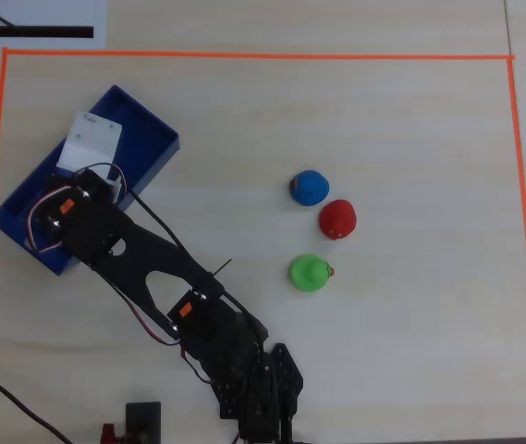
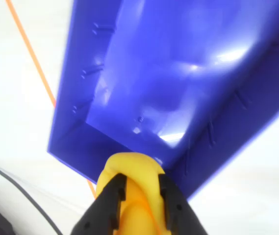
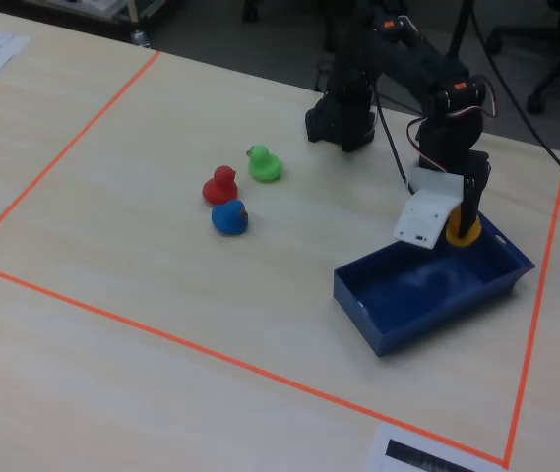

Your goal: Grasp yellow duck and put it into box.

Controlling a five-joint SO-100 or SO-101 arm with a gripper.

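Observation:
My gripper (image 2: 140,188) is shut on the yellow duck (image 2: 132,169), which bulges between the black fingers in the wrist view. It hangs just above the near end of the blue box (image 2: 178,83), whose floor is bare. In the fixed view the duck (image 3: 460,230) shows as a yellow patch under the gripper (image 3: 462,228), over the far rim of the box (image 3: 398,324). In the overhead view the arm and its white wrist camera (image 1: 91,139) cover the duck; the box (image 1: 147,139) lies at the left.
A blue duck (image 1: 310,187), a red duck (image 1: 338,219) and a green duck (image 1: 309,273) sit in a cluster at mid table. Orange tape (image 1: 244,55) frames the work area. Cables (image 2: 26,196) run near the box's end.

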